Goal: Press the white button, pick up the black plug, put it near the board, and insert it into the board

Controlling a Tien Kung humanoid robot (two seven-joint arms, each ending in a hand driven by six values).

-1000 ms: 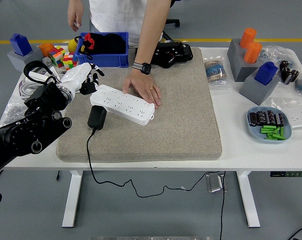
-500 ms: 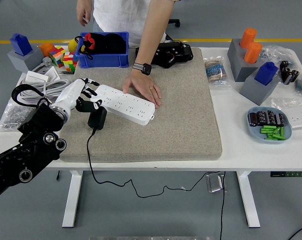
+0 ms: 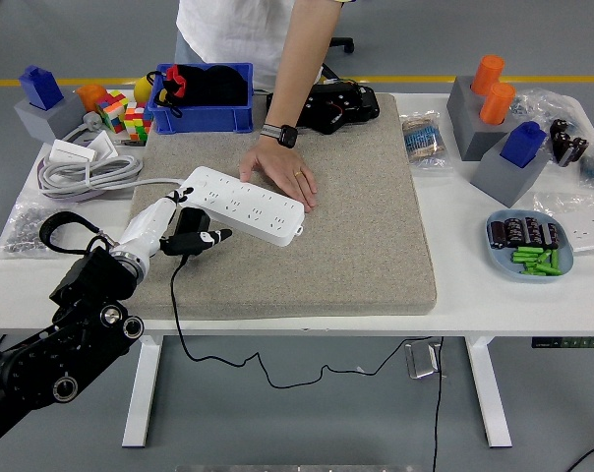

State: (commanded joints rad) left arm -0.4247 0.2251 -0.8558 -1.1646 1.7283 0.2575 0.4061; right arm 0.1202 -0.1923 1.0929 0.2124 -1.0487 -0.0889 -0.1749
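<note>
White table (image 3: 494,295) on white legs over a grey floor, yellow floor line across the top of the frame. A beige rectangular felt mat (image 3: 317,226) covers the table's middle.

White multi-socket power strip board (image 3: 243,204) lies on the mat's upper left, long axis running from upper left down to lower right. A person's hand (image 3: 280,172) rests flat on the board's upper edge, a dark watch on the wrist; the person is cut off at the top of the frame.

Black plug (image 3: 189,229) sits at the mat's left, just below the board's left end. Its black cable (image 3: 179,324) trails down off the table's near edge. Which way its prongs face cannot be made out.

Left robot hand (image 3: 174,228), white-fingered on a black arm, comes in from the lower left. Its fingers are wrapped around the black plug, one finger stretched right beneath the board. Hand hides part of the plug, so contact with the mat is unclear.

Blue plastic bin (image 3: 201,116) at upper left; grey blocks with orange and blue caps (image 3: 489,123) at upper right; blue oval tray (image 3: 529,246) at right.
</note>
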